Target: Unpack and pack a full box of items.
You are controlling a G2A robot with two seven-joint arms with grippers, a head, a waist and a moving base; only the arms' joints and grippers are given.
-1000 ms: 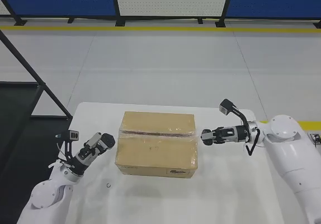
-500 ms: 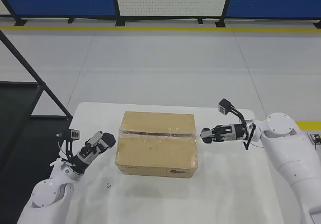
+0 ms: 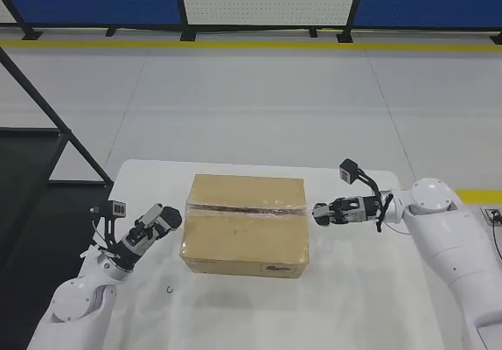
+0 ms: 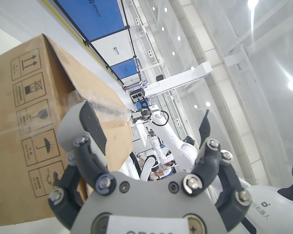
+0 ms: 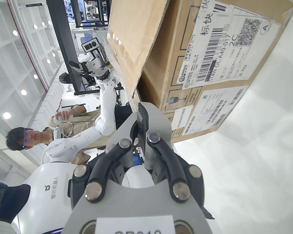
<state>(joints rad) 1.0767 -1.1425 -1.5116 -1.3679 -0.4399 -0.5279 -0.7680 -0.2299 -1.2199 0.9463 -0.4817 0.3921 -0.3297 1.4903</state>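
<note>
Right gripper (image 3: 319, 213): fingers pinched together on the end of a clear tape (image 4: 105, 107) strip, which stretches straight ahead of it onto the top seam of the box (image 3: 245, 227), whose near end is just beside the fingertips. Left gripper (image 3: 170, 215): spread wide and empty, just beside the box's opposite end. Box: between the two grippers on the white table (image 3: 356, 289), taped seam in line with both.
</note>
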